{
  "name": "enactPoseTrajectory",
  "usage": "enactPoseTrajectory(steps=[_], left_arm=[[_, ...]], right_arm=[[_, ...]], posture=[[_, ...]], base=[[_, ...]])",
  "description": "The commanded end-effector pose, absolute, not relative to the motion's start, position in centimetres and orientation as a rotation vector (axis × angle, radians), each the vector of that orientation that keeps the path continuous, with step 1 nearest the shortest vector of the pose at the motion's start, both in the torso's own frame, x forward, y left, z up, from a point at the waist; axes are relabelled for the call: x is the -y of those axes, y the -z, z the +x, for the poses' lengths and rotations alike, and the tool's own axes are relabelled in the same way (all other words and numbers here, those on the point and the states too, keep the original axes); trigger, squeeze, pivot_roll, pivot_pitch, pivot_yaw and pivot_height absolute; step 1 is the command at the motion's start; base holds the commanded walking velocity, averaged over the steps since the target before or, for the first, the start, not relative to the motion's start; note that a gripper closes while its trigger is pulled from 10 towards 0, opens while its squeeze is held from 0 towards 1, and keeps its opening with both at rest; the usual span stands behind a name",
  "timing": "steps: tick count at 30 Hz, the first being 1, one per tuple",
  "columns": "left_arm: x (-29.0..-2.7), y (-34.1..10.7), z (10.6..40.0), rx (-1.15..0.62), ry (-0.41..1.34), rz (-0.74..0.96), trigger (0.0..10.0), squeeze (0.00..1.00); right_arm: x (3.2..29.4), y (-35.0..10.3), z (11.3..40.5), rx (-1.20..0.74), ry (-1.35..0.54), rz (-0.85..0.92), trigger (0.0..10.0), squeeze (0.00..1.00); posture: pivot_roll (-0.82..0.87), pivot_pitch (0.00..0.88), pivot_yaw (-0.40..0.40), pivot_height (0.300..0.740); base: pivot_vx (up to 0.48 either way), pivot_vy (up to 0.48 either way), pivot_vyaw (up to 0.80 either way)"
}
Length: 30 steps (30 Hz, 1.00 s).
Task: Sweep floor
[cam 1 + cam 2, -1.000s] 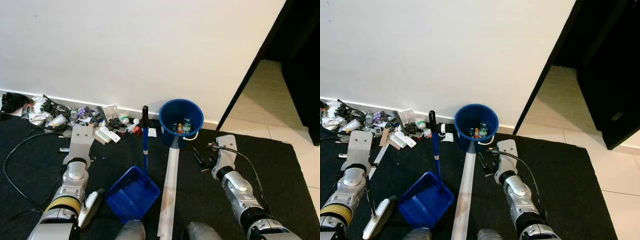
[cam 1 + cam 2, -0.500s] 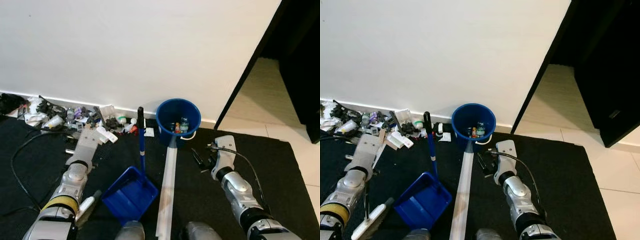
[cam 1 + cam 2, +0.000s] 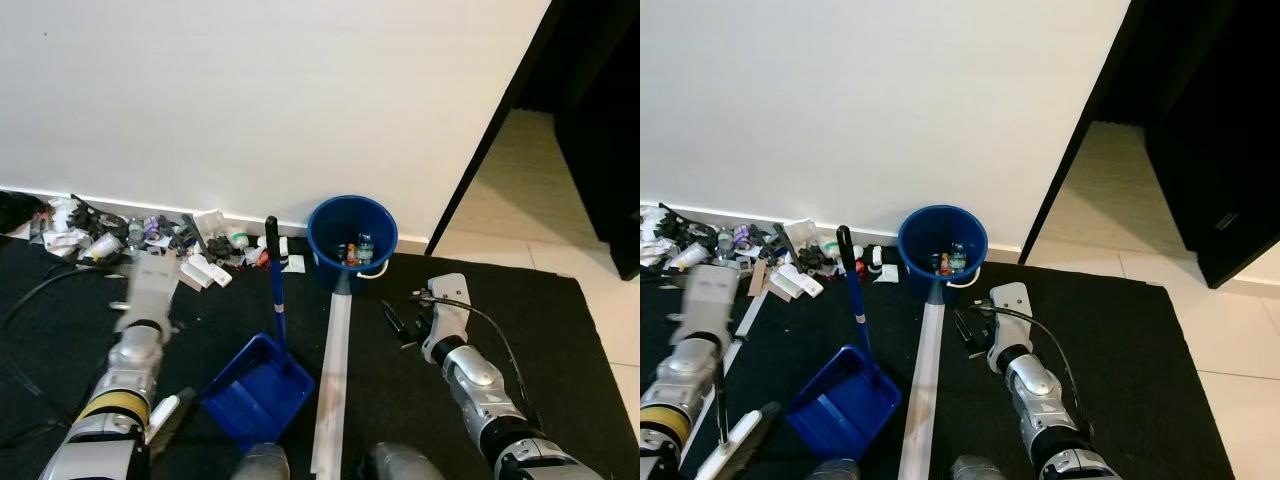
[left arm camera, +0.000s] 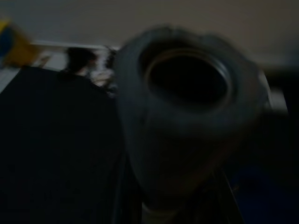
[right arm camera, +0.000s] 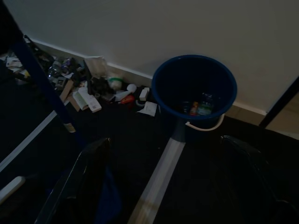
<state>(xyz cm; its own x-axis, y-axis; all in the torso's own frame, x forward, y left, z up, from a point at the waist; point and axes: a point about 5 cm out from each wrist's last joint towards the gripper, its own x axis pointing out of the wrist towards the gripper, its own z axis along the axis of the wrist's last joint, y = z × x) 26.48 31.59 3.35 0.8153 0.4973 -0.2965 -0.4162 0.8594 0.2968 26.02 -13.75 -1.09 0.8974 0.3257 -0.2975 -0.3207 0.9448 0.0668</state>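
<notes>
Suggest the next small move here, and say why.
Probably swing the left end effector toward the scattered litter along the white wall's base, to start pushing it toward the blue plastic dustpan. The litter lies unswept and the dustpan looks empty, while the round blue bucket already holds some.

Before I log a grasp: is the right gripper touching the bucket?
Apart. The left eye view shows black mat between the right gripper and the bucket.

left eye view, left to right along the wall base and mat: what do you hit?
Litter pile → dustpan handle → blue bucket → right claw → dark doorway.
</notes>
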Motion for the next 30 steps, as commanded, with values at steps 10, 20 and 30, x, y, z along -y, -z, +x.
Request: enactPoseTrajectory(steps=[10, 20, 30], left_arm=[[-31.2, -7.7, 29.1, -0.154, -0.508, 0.334, 10.0, 0.0], [-29.0, -9.2, 30.9, -0.064, -0.376, 0.399, 10.0, 0.0], [-27.8, -9.1, 31.4, -0.056, -0.298, 0.335, 10.0, 0.0]], right_arm=[[14.1, 0.6, 26.6, -0.285, -0.324, 0.022, 10.0, 0.0], [13.2, -1.0, 27.2, -0.184, -0.482, 0.03, 10.0, 0.0], [10.7, -3.2, 27.3, -0.042, -0.722, 0.055, 10.0, 1.0]], posture=[[0.13, 0.0, -0.078, 0.74], [0.12, 0.0, -0.073, 0.74], [0.12, 0.0, -0.081, 0.74]], base=[[0.0, 0.0, 0.0], [0.0, 0.0, 0.0], [0.0, 0.0, 0.0]])
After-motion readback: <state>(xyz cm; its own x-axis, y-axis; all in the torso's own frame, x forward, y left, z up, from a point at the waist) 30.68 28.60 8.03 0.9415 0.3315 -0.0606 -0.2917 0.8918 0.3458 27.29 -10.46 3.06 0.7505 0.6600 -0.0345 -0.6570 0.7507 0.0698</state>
